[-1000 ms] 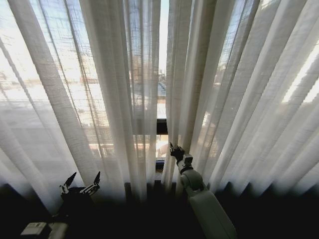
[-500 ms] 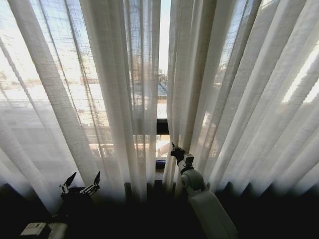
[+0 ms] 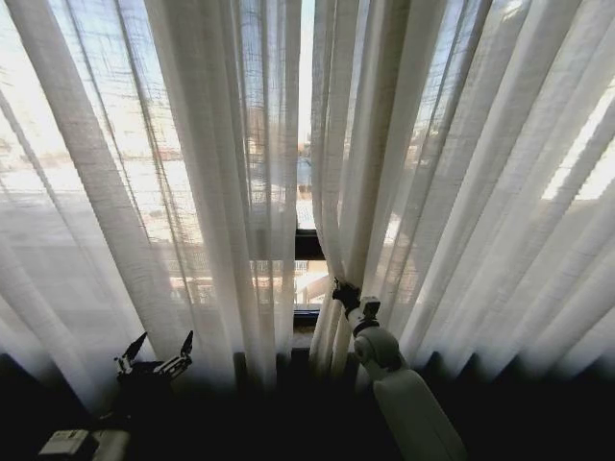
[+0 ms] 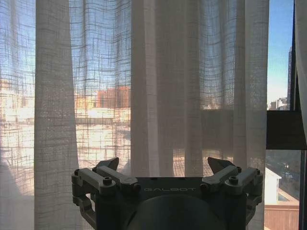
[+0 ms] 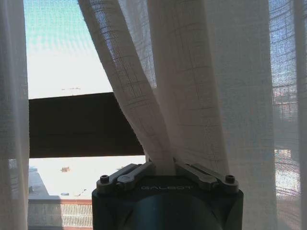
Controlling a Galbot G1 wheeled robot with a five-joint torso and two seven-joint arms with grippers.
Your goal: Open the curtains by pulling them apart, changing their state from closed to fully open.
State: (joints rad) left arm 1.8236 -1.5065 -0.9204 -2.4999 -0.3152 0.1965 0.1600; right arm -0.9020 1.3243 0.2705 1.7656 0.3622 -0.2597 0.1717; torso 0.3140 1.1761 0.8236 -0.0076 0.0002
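Two sheer cream curtains hang pleated in the head view, the left panel (image 3: pixel 221 192) and the right panel (image 3: pixel 461 192), with a narrow slit of window between them. My right gripper (image 3: pixel 344 291) is at the right panel's inner edge, low down. In the right wrist view it (image 5: pixel 163 165) is shut on a gathered fold of that curtain (image 5: pixel 192 72), which rises slanted from the jaws. My left gripper (image 3: pixel 159 355) is parked low on the left, open, just in front of the left panel (image 4: pixel 163 96) and apart from it, with its fingers (image 4: pixel 108 167) spread and nothing between them.
A dark horizontal window frame bar (image 3: pixel 307 244) crosses the slit, also seen in the right wrist view as a bar (image 5: pixel 76 124). Below the curtain hems everything is dark. A small pale device (image 3: pixel 65 442) sits at the bottom left. City buildings show through the fabric.
The window slit has shifted slightly left in the head picture. My right gripper, now shut on the curtain edge, sits a little further right. The left gripper has not moved.
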